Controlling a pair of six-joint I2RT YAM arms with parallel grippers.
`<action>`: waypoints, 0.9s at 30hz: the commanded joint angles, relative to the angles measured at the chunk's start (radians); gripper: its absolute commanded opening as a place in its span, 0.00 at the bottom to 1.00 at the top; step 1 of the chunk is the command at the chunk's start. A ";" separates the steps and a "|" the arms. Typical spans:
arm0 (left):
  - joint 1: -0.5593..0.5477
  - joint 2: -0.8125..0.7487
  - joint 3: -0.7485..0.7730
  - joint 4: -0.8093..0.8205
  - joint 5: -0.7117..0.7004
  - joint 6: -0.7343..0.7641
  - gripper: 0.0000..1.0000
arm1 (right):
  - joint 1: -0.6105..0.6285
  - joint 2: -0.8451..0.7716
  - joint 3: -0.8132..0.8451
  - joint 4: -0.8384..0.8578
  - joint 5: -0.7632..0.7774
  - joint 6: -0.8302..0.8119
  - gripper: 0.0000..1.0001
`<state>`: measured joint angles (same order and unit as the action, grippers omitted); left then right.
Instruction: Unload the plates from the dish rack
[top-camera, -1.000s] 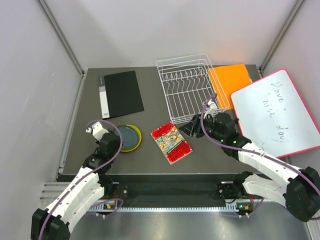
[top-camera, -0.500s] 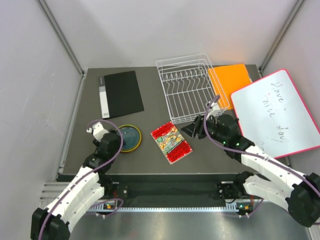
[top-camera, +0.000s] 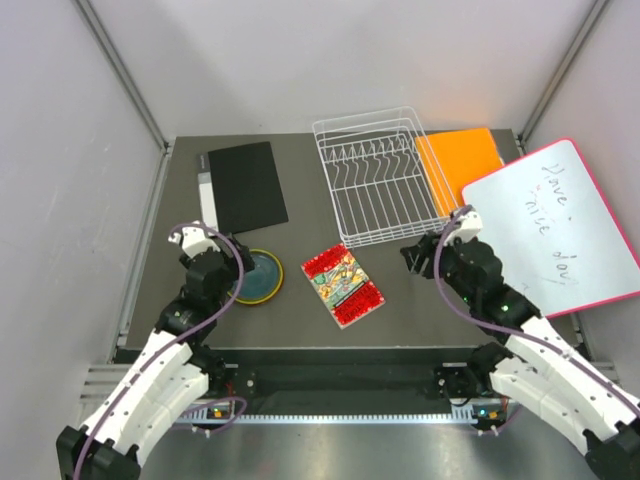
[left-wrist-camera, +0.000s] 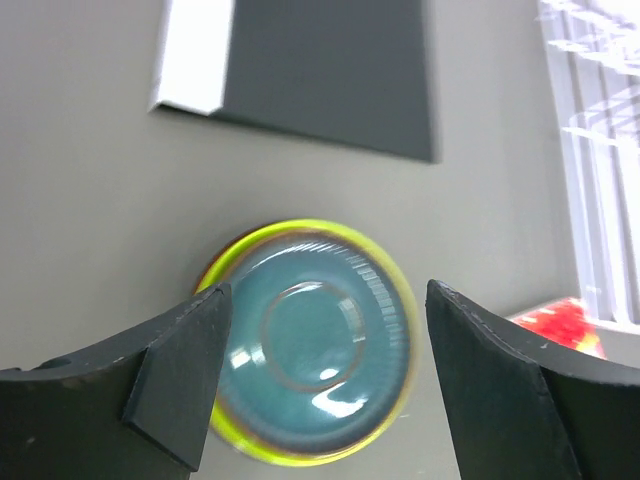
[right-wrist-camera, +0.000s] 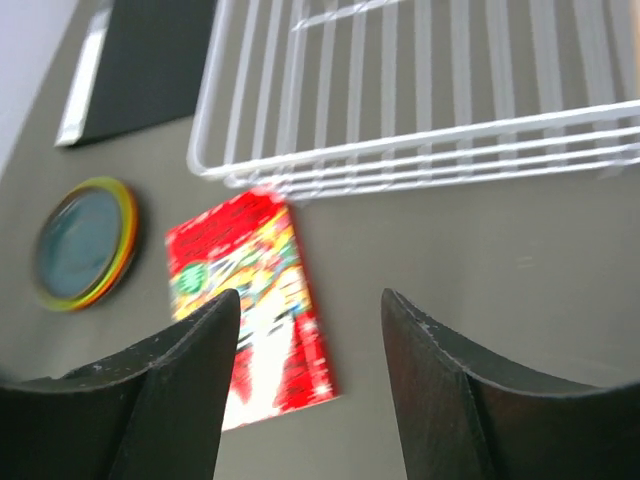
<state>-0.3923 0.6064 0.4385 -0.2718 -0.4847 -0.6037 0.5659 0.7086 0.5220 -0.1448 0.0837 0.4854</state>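
Plates (left-wrist-camera: 310, 350) lie stacked under the left tool (left-wrist-camera: 325, 300), jaws spread.

Left end effector (left-wrist-camera: 325, 300) opened; right end effector (right-wrist-camera: 310, 300) drew back.

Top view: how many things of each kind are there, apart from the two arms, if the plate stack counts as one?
plate stack: 1
dish rack: 1
black folder: 1
red packet: 1
orange board: 1
whiteboard: 1
Total: 6

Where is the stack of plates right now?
Top view: the stack of plates lies on the left side of the table, just left of the red patterned packet and in front of the black folder.
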 joint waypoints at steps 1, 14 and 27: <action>0.003 0.050 0.054 0.206 0.155 0.128 0.83 | -0.009 -0.109 -0.013 -0.061 0.304 -0.122 0.64; 0.001 0.299 0.109 0.436 0.164 0.386 0.87 | -0.008 -0.113 -0.157 0.126 0.625 -0.157 1.00; 0.001 0.201 0.002 0.520 0.084 0.372 0.86 | -0.008 -0.158 -0.261 0.278 0.673 -0.196 0.99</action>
<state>-0.3923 0.8303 0.4465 0.1730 -0.3412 -0.2359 0.5621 0.6106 0.2939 0.0509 0.7238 0.2886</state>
